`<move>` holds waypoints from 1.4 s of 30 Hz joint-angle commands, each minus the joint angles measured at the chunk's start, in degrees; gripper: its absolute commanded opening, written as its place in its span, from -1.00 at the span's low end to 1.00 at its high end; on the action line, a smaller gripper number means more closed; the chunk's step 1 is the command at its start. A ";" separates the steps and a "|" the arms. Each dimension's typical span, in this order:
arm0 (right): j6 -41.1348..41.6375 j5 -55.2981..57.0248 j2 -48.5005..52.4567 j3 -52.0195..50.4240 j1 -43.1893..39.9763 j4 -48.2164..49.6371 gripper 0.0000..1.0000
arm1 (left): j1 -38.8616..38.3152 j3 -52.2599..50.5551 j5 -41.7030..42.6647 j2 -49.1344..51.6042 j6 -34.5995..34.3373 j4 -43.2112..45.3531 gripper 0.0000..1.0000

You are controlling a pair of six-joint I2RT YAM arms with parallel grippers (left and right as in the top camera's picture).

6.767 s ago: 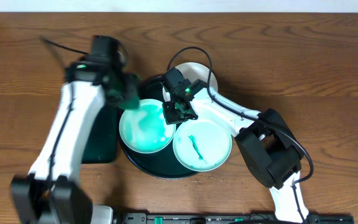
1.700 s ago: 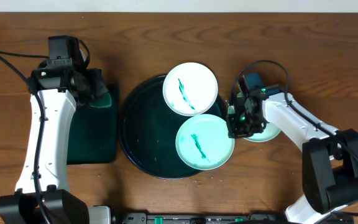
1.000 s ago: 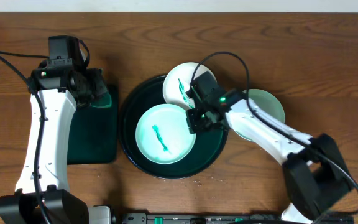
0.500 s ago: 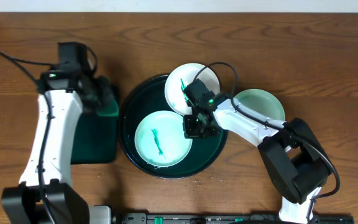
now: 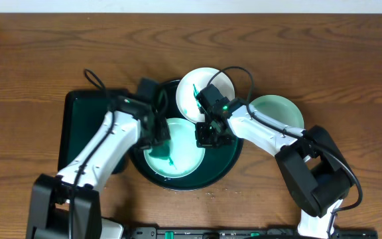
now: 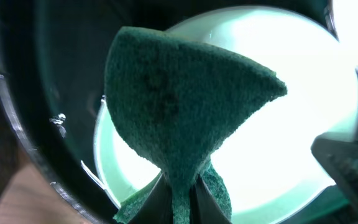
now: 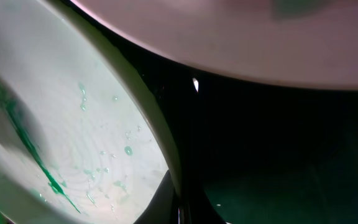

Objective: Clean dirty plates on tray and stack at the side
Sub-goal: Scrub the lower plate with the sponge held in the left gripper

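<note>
On the round dark tray [image 5: 225, 158] lies a white plate [image 5: 178, 156] with a teal smear. My left gripper [image 5: 156, 131] hangs over the plate's left part, shut on a green sponge [image 6: 179, 106] that covers a small part of the plate [image 6: 303, 93]. At the plate's right rim is my right gripper [image 5: 207, 134], shut on that rim [image 7: 166, 155]; the green streak [image 7: 23, 137] shows in the right wrist view. A second smeared plate [image 5: 204, 93] rests on the tray's far edge. Off the tray to the right, a third pale green plate [image 5: 280, 111] lies on the table.
A rectangular dark tray [image 5: 78, 126] lies on the table left of the round tray, partly under my left arm. The wooden table [image 5: 350, 66] stretches around. Black cables loop above both arms.
My left arm has swung right from the rectangular tray, carrying the sponge over the plate. My right gripper keeps its hold on the plate's rim and has not moved in the last half second.
</note>
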 commanded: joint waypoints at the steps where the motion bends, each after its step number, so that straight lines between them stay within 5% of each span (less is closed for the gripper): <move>1: 1.05 1.42 2.01 0.42 -0.42 0.46 -0.98 | -2.12 -3.72 -3.91 0.44 -5.09 2.34 -0.85; 10: 1.05 1.42 2.01 0.42 -0.39 0.61 -0.98 | -3.28 -9.64 -5.84 0.46 -5.20 8.11 -0.85; 19: 1.03 1.38 2.01 0.42 -0.37 0.68 -0.98 | -5.57 -10.05 14.47 0.46 12.55 17.59 -0.86; 23: 1.03 1.16 2.01 0.42 -0.37 0.48 -0.98 | -5.01 -10.05 8.48 0.46 12.55 19.71 -0.85; 31: 0.61 0.96 2.01 0.42 -0.48 0.57 -0.98 | -2.54 -10.08 -17.42 0.46 3.26 15.50 -0.85; 34: 0.61 0.81 2.01 0.42 -0.48 0.46 -0.98 | -2.34 -10.08 -18.91 0.46 0.24 11.54 -0.85; 38: 0.59 0.81 2.01 0.42 -0.48 0.74 -0.98 | -2.47 -10.08 -12.96 0.46 -0.02 7.06 -0.86; 42: 0.57 0.79 2.01 0.42 -0.48 0.17 -0.98 | -2.47 -10.08 4.39 0.46 7.72 6.54 -0.86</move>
